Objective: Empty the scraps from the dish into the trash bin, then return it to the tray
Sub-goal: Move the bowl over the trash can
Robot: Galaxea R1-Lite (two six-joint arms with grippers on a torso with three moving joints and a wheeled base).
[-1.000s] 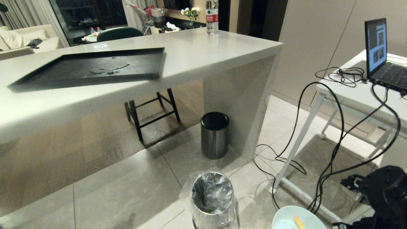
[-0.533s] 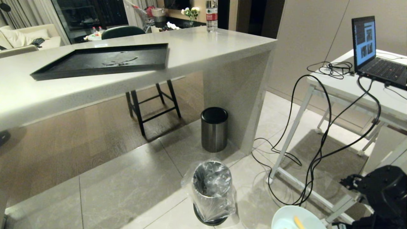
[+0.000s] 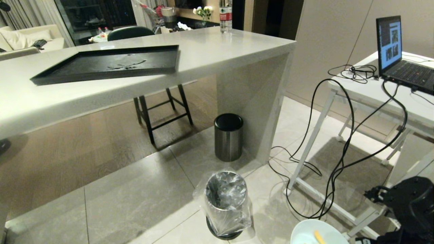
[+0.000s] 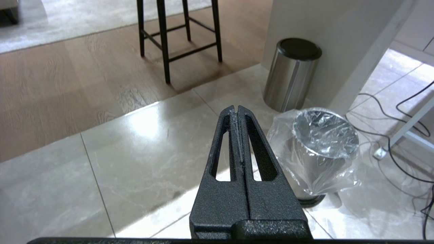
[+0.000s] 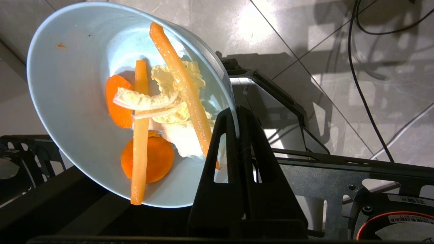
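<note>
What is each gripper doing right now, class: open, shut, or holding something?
Left gripper: shut, holding nothing.
Right gripper: shut on the rim of the dish, scraps inside.

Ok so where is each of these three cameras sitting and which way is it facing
Head: high on the robot, facing forward and down at the counter, tray and trash bin; right arm at lower right.
Left wrist: behind the shut left hand, facing the floor and bin.
Right wrist: behind the right hand, pinching the dish rim.
Head and left wrist share the bin.
</note>
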